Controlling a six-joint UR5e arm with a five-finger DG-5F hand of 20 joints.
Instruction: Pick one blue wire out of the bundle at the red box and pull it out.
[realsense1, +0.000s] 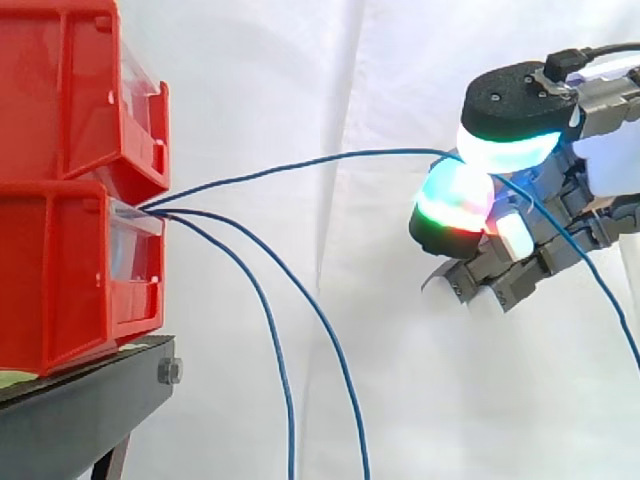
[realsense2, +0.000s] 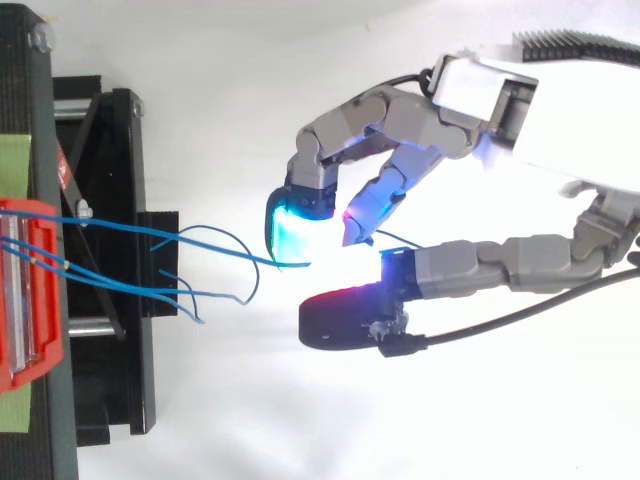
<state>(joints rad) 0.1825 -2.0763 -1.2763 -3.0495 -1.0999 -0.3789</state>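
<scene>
You have the white curtain (realsense1: 400, 80) behind the work, and at the left of the side view the upper red bin (realsense1: 70, 90) sits stacked on the lower red bin (realsense1: 60, 280), which rests on the black stand (realsense1: 70, 420). Your hand (realsense1: 520, 270) stands well apart from the bins to the right, closed, its curled fingers pinching 1 blue wire (realsense1: 300, 166) between glowing pads (realsense1: 455, 195). That wire runs in a shallow arc from the front of the lower red bin up to the pads, then drops toward the lower right, while 2 other blue wires (realsense1: 338, 365) leave the same spot and hang down, free of the hand.
</scene>
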